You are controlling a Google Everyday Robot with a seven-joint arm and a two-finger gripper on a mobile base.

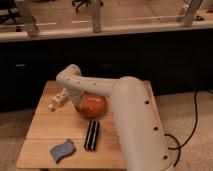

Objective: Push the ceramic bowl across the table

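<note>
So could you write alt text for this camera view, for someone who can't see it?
A white robot arm reaches over a small wooden table, its gripper at the left edge of an orange-red ceramic bowl. Nearby lie a black bar and blue cloth.

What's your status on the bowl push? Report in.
Gripper at the ceramic bowl's left side. Bowl mid-table. Black case just in front; blue cloth front left.
</note>
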